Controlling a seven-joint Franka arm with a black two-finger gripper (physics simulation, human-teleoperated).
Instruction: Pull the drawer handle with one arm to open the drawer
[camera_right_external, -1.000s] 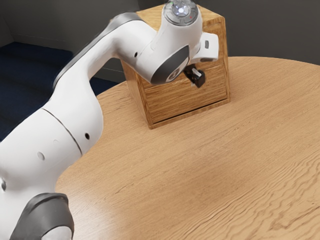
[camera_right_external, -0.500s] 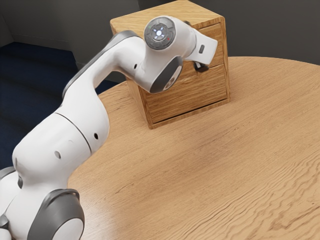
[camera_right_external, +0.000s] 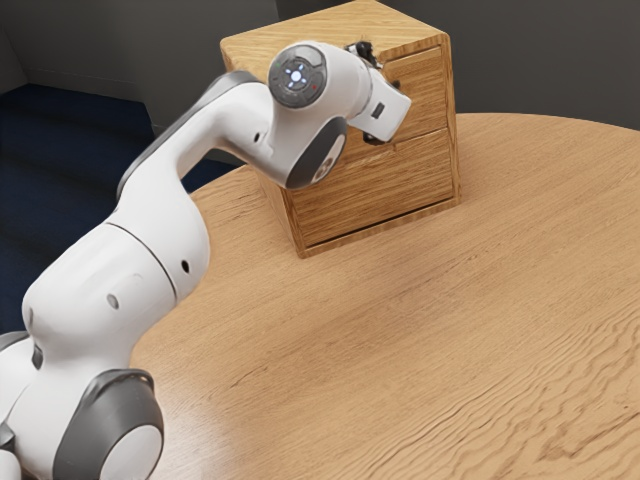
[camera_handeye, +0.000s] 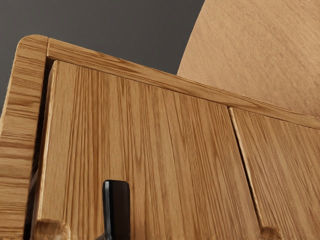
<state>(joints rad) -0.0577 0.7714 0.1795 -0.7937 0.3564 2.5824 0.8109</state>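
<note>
Arm (camera_right_external: 150, 260) reaches in from the exterior view's left | its white hand covers most of the gripper (camera_right_external: 377, 137), close against the cabinet (camera_right_external: 370, 195) front; grip state cannot be told | top drawer (camera_right_external: 428, 80) partly hidden behind the hand | wrist view: a dark upright piece (camera_handeye: 116, 207) against the drawer front, cut off, unidentifiable | table (camera_right_external: 480, 330) stretches right.
</note>
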